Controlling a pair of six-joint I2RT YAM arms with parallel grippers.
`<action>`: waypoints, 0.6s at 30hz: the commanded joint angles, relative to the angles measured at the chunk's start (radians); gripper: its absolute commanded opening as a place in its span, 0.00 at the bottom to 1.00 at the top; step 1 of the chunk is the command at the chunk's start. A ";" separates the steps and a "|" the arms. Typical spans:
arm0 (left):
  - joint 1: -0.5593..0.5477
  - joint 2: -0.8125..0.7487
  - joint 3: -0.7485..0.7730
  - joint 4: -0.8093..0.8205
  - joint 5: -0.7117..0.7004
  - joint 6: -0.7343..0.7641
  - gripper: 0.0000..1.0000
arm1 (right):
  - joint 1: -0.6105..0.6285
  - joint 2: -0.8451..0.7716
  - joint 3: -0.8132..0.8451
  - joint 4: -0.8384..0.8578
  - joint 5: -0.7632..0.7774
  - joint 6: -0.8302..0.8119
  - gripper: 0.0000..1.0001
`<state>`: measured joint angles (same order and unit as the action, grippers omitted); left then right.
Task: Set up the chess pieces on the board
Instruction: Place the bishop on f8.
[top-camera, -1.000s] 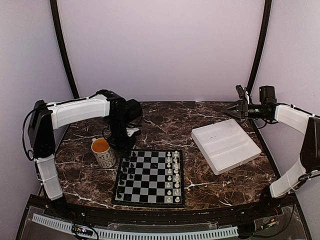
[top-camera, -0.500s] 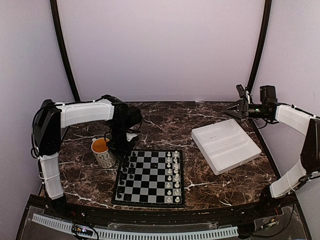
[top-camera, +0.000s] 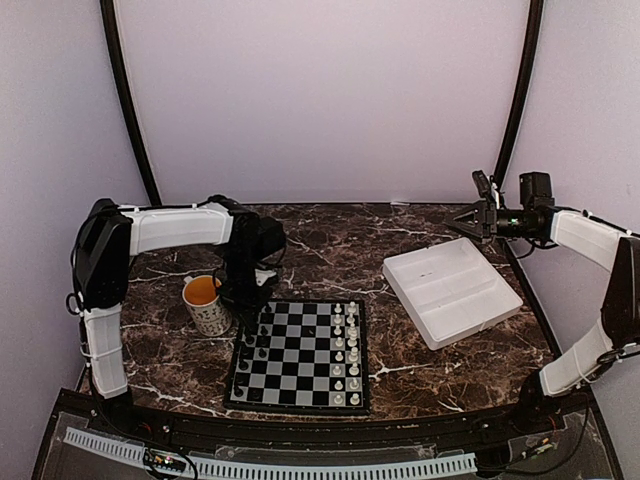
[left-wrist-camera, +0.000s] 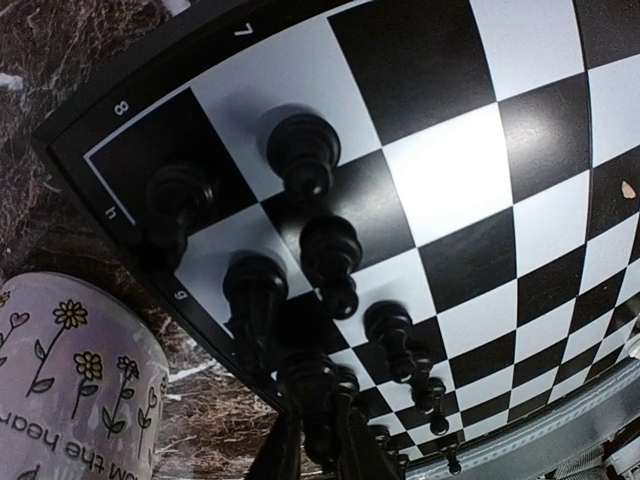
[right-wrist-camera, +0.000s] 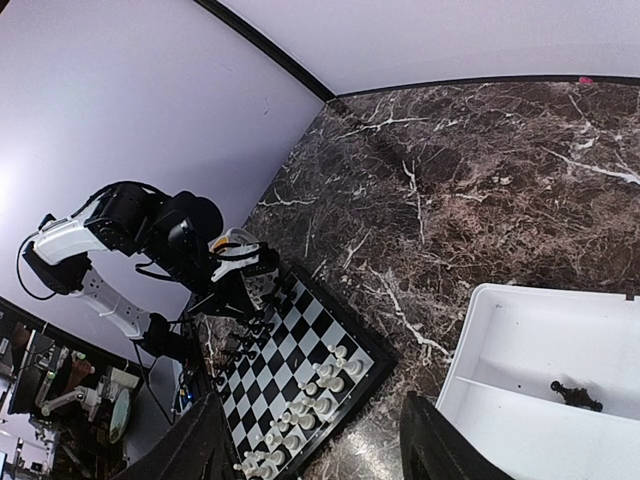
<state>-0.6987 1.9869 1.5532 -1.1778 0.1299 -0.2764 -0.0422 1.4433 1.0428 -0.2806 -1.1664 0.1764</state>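
Mug (left-wrist-camera: 80, 380): "the hear" | board (left-wrist-camera: 450, 170): 7, 8 | left claw (left-wrist-camera: 320, 440): cannot tell | right claw (right-wrist-camera: 315, 420): agape, empty

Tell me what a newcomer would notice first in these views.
The board sits at the table's near centre, with white pieces lining its right side and black chess pieces standing along its left. The left gripper hangs over the board's far-left corner, beside a flowered mug. One black piece lies in the white tray on the right, near the open right gripper.
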 joint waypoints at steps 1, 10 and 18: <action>0.008 0.007 -0.014 -0.005 -0.021 -0.003 0.16 | -0.001 -0.028 -0.012 0.020 -0.003 -0.016 0.61; 0.011 0.019 -0.025 0.009 -0.021 0.003 0.18 | -0.001 -0.023 -0.017 0.026 -0.001 -0.016 0.61; 0.011 0.018 -0.023 -0.012 -0.017 0.006 0.29 | -0.001 -0.022 -0.015 0.025 -0.005 -0.015 0.61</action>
<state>-0.6918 2.0125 1.5372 -1.1591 0.1154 -0.2737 -0.0422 1.4433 1.0389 -0.2802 -1.1664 0.1768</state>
